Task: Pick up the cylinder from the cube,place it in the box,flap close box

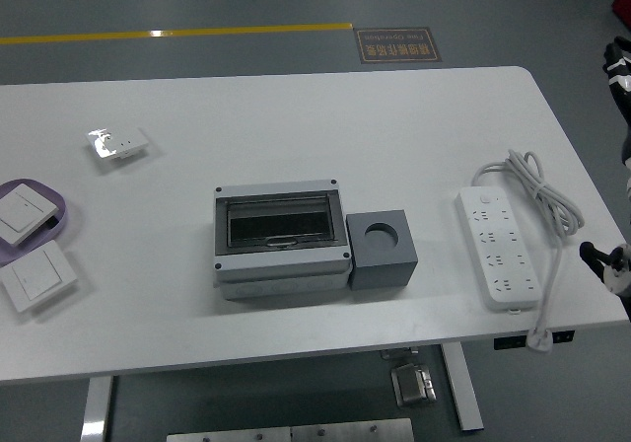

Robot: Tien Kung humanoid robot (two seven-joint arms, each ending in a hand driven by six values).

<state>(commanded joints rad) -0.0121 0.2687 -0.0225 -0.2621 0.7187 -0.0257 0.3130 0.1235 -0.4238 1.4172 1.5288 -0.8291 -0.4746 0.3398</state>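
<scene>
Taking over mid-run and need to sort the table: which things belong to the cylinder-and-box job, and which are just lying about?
Job:
- grey box, clear flap down
- dark cube, round hole on top; no cylinder visible

Lying about:
- power strip and its cable
- wall switch
- second switch on purple tray
- small socket plate

Right robot hand (619,67) cut off at right edge; purple tray (49,227) cut off left

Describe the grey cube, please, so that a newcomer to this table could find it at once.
Start at the grey box with the dark window in the middle of the white table. The grey cube sits against its right side. It alone has a round hole in its top.
</scene>
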